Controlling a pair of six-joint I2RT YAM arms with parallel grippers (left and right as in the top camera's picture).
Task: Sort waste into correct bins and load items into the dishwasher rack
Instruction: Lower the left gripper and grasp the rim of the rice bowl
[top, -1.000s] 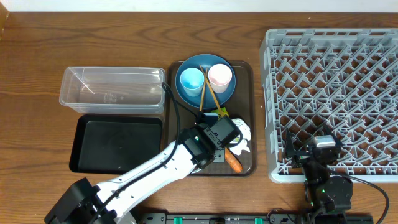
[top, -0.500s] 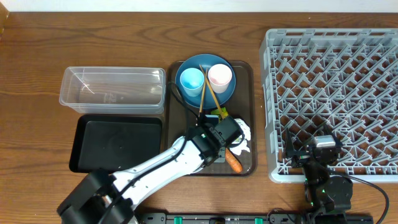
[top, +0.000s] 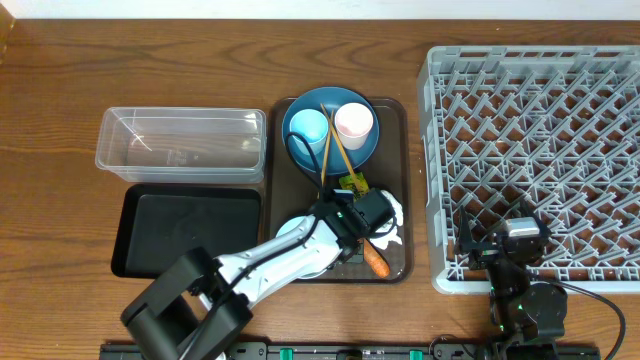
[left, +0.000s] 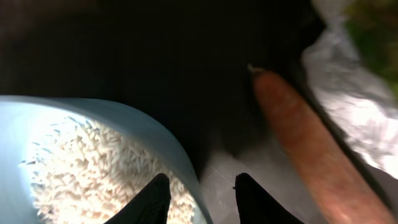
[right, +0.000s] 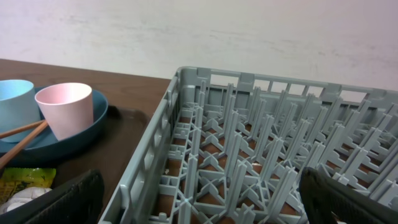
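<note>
Wooden worktop (top: 60, 90), with a pale wall (right: 249, 31) behind it. A brown serving tray (top: 401, 150) lies between the clear box (top: 180, 143) and black tray (top: 187, 232) on one side and the grey rack (top: 540, 150) on the other.

The left gripper (left: 202, 183) is low over the serving tray's near end. Its jaws stand part-way apart, astride the rim of the pale-blue bowl (left: 158, 134). One finger is inside, above the rice (left: 81, 168), and the other is outside. Whether they press on the rim cannot be told.

The carrot (left: 305, 143) lies just beside the bowl, next to the tissue (left: 354, 106).

The right gripper (right: 199, 186) is at the rack's near edge, jaws spread wide and holding nothing.
</note>
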